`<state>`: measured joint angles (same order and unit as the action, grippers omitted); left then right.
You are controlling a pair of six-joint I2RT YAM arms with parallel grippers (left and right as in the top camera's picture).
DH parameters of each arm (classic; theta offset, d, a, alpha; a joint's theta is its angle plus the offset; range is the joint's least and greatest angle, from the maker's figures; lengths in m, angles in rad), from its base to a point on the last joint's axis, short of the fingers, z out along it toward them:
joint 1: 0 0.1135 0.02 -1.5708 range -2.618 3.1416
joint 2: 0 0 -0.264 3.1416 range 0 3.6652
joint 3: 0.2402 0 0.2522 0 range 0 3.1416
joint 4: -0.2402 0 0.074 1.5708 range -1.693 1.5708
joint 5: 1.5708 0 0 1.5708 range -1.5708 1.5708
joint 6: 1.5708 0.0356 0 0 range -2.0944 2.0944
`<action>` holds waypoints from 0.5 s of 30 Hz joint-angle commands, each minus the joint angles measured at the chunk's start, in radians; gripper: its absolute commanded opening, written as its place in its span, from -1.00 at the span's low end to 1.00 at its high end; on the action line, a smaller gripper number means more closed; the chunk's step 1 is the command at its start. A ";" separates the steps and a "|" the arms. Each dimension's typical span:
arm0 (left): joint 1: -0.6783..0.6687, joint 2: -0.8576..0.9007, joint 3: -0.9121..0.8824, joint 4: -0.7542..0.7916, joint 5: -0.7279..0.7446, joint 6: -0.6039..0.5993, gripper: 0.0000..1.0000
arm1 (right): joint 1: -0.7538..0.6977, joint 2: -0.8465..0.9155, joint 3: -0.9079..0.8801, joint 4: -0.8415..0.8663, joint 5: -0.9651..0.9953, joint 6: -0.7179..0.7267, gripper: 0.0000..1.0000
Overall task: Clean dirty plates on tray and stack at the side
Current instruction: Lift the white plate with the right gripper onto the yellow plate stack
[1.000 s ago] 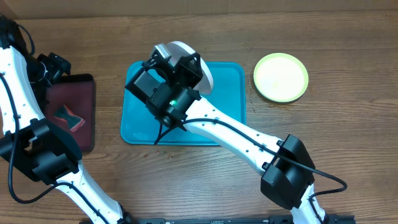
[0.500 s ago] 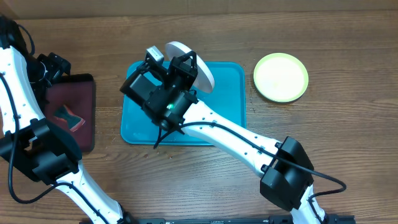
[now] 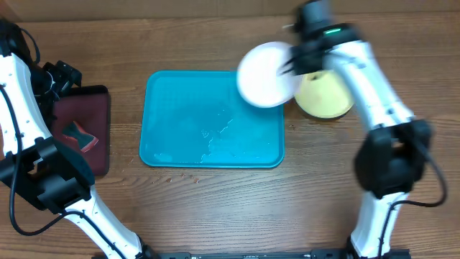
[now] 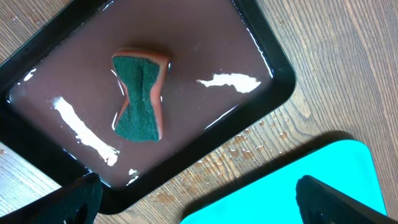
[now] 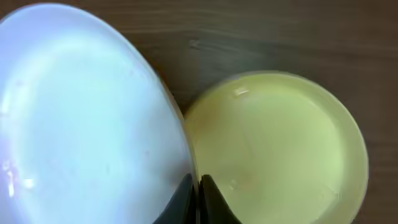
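Overhead: the right hand (image 3: 296,63), clamped on the rim of the white plate (image 3: 267,75), holds it over the tray (image 3: 187,137) corner. Centre it over the yellow-green plate (image 3: 327,101) beneath the hand before lowering.

Left wrist: left hand (image 4: 199,208) spread wide above the sponge (image 4: 140,96).

Right wrist: white plate glossy, no smear visible.

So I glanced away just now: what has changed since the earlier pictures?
The right tool, shut on the white plate, swung it rightward from above the tray, now partly over the yellow-green plate. The yellow-green plate, sponge, maroon tray and open left tool stayed put.
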<state>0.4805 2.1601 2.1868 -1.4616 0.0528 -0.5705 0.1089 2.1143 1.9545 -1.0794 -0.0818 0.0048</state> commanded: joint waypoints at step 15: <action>0.003 -0.006 0.008 0.000 0.007 -0.006 1.00 | -0.401 -0.027 -0.268 0.142 -0.329 0.053 -0.92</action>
<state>0.4805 2.1601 2.1868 -1.4612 0.0528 -0.5705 -0.3046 2.1139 1.7420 -0.9783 -0.3931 0.0536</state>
